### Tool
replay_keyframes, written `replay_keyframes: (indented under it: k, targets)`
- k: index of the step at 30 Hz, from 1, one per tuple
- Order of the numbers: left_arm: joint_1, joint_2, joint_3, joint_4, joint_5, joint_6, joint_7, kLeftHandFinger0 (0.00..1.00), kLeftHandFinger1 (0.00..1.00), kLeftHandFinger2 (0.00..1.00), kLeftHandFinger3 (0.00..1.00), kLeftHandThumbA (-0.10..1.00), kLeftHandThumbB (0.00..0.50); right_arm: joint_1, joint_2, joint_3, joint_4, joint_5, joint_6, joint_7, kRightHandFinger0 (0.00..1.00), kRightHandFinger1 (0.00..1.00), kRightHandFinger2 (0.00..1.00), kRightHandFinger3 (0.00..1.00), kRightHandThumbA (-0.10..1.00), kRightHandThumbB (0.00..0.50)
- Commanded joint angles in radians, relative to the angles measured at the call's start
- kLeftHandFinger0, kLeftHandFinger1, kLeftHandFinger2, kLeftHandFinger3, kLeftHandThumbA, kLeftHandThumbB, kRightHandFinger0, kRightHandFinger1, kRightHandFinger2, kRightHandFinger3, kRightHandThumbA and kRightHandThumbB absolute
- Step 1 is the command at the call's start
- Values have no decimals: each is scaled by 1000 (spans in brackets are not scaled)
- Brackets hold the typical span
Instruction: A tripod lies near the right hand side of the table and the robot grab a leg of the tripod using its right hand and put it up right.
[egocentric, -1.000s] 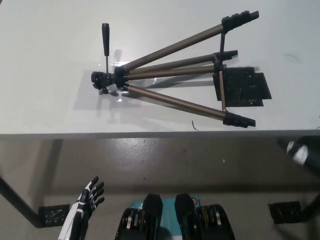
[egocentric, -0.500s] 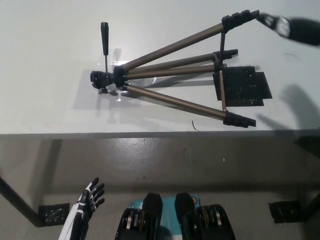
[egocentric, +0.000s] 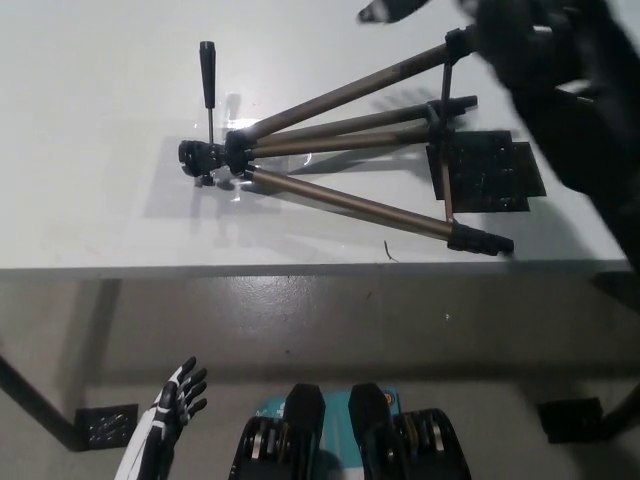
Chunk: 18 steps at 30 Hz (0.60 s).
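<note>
We start with the table (egocentric: 90, 200): the tripod (egocentric: 340, 150) lies flat across its middle, long axis running left to right, head (egocentric: 205, 158) toward the left and its three legs fanning out to the right. A black mat (egocentric: 490, 175) lies under the leg ends. The far leg (egocentric: 350, 92) slants up and away to the upper right; the near leg (egocentric: 370, 207) slants toward the table's front edge.

Our right hand (egocentric: 520, 40) is over the foot end of the far leg, at the top right, blurred. We cannot tell whether the fingers are apart or already closing on the leg, nor whether they touch it. That leg runs from the hand down and left toward the head, so a grasp would need the fingers wrapped across this slanted line.

Our left hand (egocentric: 178, 395) rests low, below the table edge, well apart from the tripod, fingers spread and holding nothing. We judge the right hand by far the nearer, and the lift not yet begun.
</note>
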Motion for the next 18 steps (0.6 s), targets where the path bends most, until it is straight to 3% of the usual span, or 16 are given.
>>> replay_keyframes:
  k: [1,5,10,13,18]
  targets:
    - [-11,29,-10,-41,24,-64,-21,1000,1000,1000,1000,1000,240,-157,98,122,132,-150,41,46,1000,1000,1000,1000,1000,500]
    - [-4,35,-10,-61,35,-55,-14,1000,1000,1000,1000,1000,206,-165,148,209,217,-167,59,100,1000,1000,1000,1000,1000,500]
    - [-16,43,-11,-57,19,-53,-26,1000,1000,1000,1000,1000,185,-147,158,198,275,-126,87,138,1000,1000,1000,1000,1000,500]
    - [-19,45,-13,-53,7,-54,-34,1000,1000,1000,1000,1000,217,-132,153,201,308,-133,87,132,1000,1000,1000,1000,1000,500]
    - [-19,42,-8,-60,10,-48,-32,1000,1000,1000,1000,1000,219,-111,144,234,425,-163,85,121,1000,1000,1000,1000,1000,500]
